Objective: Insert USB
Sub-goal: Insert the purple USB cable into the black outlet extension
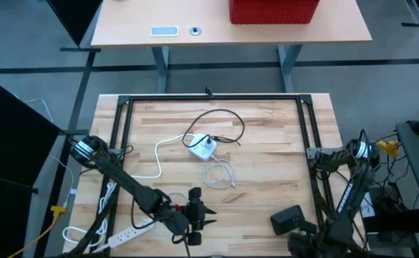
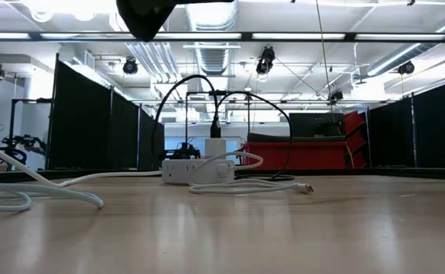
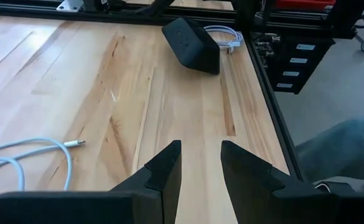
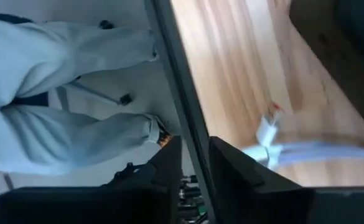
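My left claw [image 3: 200, 149] hangs released over the near middle of the tabletop [image 3: 76, 68], fingers standing apart with only bare wood showing between them. My right claw [image 4: 195, 148] is moving by the near right edge, parted just a little and holding nothing. Just beyond my left claw, toward the middle of the tabletop, lies the white USB cable [image 1: 220, 174] in a loose coil. Its small plug [image 3: 76, 144] rests flat on the wood at the coil's near right end, free of everything else. A little farther on sits the white socket block [image 1: 203, 147], touching or nearly touching the coil, with a black cord [image 1: 223, 118] already plugged in and looping away toward the far side. A black block [image 3: 191, 45] lies well apart to the right, out of my way. I judge that the task is at its very start: the plug is not picked up and one end of this cable is already in the socket block. The next move calls for me to bring the right claw over the USB plug by the right edge, turn until my fingers straddle its narrow sides, lower and pinch it close behind the metal tip. Then I line that tip up squarely with a free port; which port is free, I cannot tell from here.
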